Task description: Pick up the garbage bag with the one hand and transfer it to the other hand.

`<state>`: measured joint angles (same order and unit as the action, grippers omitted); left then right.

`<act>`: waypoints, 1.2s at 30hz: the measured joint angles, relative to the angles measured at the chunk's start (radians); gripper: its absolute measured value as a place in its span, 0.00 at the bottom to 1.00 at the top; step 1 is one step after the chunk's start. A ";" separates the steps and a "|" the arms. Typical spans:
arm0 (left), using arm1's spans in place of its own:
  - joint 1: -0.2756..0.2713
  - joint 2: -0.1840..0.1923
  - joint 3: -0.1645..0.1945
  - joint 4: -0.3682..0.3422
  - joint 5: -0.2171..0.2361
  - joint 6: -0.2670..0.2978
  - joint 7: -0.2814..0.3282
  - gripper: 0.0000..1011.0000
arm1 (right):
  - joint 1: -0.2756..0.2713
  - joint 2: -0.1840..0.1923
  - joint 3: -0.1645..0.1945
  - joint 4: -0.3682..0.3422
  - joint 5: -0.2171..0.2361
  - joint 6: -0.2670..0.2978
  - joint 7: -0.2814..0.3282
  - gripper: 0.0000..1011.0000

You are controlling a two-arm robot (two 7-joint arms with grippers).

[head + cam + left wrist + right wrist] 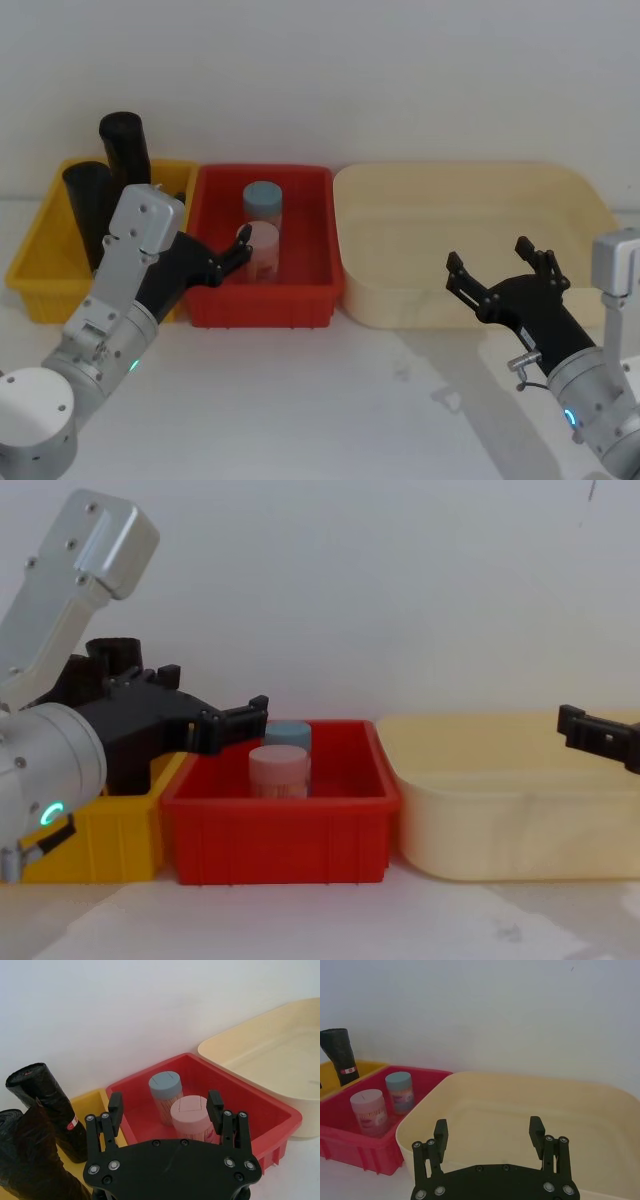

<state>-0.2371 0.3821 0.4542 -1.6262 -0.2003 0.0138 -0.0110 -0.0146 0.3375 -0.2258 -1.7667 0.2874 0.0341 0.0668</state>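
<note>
Low at the left of the head view, the left gripper [213, 228] hangs spread and empty over the rims of the yellow bin [35, 285] and red bin [260, 305]. Low right, the right gripper [490, 258] is spread too, before the cream tub [400, 300]. Farther back at left, the garbage bag [85, 200] stands upright in the yellow bin, near the labelled roll [125, 145].
</note>
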 joint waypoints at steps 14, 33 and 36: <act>0.004 0.000 -0.007 -0.024 0.005 0.021 0.011 0.99 | 0.021 0.000 0.000 0.015 0.009 0.001 0.025 0.99; 0.181 0.098 -0.245 -0.311 -0.073 0.188 0.073 0.99 | 0.241 -0.026 -0.067 0.147 0.073 0.055 0.206 0.99; 0.226 0.114 -0.312 -0.339 -0.106 0.198 0.071 0.99 | 0.294 -0.046 -0.093 0.188 0.075 0.064 0.235 0.99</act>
<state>-0.0109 0.4966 0.1425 -1.9651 -0.3064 0.2121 0.0599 0.2792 0.2919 -0.3188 -1.5790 0.3626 0.0985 0.3016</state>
